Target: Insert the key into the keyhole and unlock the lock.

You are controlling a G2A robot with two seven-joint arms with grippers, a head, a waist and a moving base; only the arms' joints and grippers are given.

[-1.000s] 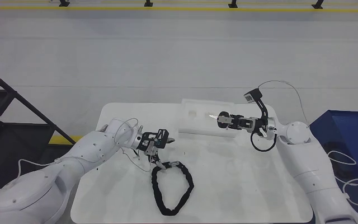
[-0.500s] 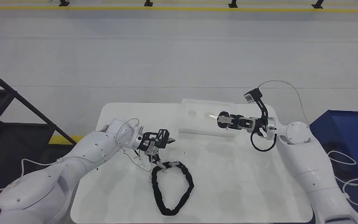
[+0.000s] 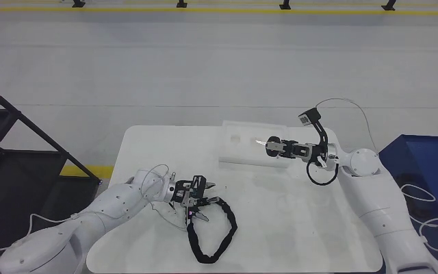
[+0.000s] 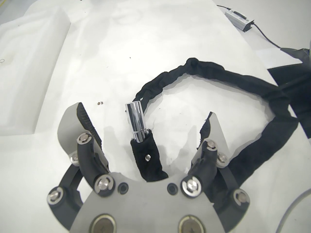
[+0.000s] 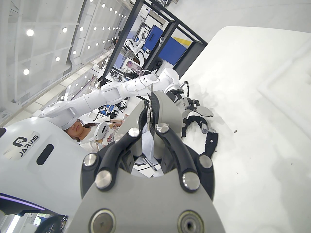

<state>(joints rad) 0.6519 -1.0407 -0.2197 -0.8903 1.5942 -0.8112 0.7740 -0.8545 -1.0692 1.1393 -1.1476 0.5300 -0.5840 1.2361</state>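
The chain lock (image 3: 231, 223) lies looped on the table (image 3: 308, 226) (black fabric sleeve, chrome cylinder (image 4: 136, 121) at one end). Over that cylinder the left gripper (image 4: 144, 115) is spread wide, one finger on either side. Well apart from the lock, above the white foam block (image 3: 236, 140), the right gripper (image 5: 148, 105) is pinching the key (image 3: 260, 142).

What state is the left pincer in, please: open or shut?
Open: the left pincer has fingers spread wide either side of the chrome lock cylinder, not touching it.
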